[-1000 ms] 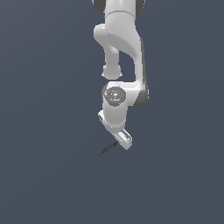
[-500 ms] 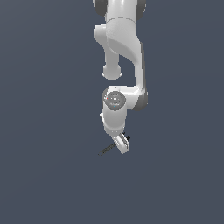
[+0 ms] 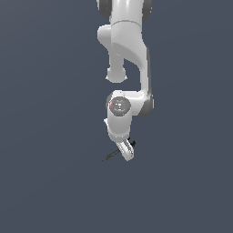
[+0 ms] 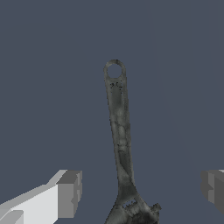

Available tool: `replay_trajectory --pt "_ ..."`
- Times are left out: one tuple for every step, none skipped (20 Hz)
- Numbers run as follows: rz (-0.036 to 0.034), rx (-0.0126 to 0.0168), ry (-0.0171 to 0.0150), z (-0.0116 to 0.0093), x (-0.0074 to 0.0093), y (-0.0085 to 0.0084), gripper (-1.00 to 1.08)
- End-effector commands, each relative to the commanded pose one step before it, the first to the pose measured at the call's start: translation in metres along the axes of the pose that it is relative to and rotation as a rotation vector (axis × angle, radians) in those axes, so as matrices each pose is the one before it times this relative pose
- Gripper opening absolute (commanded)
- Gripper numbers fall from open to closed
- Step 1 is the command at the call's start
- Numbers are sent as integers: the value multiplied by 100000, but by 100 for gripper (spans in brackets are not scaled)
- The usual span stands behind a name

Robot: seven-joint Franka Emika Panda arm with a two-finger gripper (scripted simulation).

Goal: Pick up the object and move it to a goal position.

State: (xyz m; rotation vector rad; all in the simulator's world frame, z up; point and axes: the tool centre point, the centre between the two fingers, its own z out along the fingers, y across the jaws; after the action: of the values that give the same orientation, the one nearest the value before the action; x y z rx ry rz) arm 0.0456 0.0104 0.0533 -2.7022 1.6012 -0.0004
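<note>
The white robot arm reaches down from the top of the exterior view. Its claw hangs low over a plain dark grey-blue worktop. The worktop fills both views, and no walls or edges of a room can be seen.

A small dark grey wrench lies flat on the worktop. It has a thin straight handle with a round hole at one end and a forked head at the other. In the exterior view the handle sticks out toward that view's left from under the claw.

In the wrist view the claw is spread wide open. One grey fingertip sits on each side of the wrench head, well apart from it. The claw holds nothing.
</note>
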Motion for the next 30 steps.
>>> replay_trajectory --pt "97 -98 -42 792 -9 61 100" --pt "49 4 2 450 -3 14 100" --pt "49 4 2 516 -9 15 100" --pt "69 6 2 575 -2 22 100" --pt "69 6 3 543 1 21 100" --pt "49 4 3 467 -3 12 100" --pt "0 0 0 394 -23 -7 100" --pt "48 5 5 313 14 2 100" --pt "0 0 0 241 -4 -19 100" --pt "0 0 0 166 6 -25 100" --pt "0 0 0 92 16 -31 100" --pt "0 0 0 28 20 -30 100" --pt "0 0 0 -1 9 -12 100" --pt "0 0 0 0 0 0 -100" --pt "0 0 0 0 0 0 -100" --pt "0 0 0 0 0 0 -100" --pt "0 0 0 0 0 0 -100" --pt "0 0 0 0 0 0 -100" --pt "0 0 0 0 0 0 -100" --pt "0 0 0 0 0 0 -100" --pt "0 0 0 0 0 0 -100" --pt "0 0 0 0 0 0 -100" --pt "0 0 0 0 0 0 -100" --pt "280 3 111 -201 202 95 -100" --pt "0 0 0 -22 -4 6 -100" --pt "0 0 0 -66 -11 18 -100" --pt "0 0 0 -110 -19 29 -100" --pt "0 0 0 -154 -26 41 -100" --pt "0 0 0 -199 -34 53 -100" --pt "0 0 0 -244 -41 65 -100"
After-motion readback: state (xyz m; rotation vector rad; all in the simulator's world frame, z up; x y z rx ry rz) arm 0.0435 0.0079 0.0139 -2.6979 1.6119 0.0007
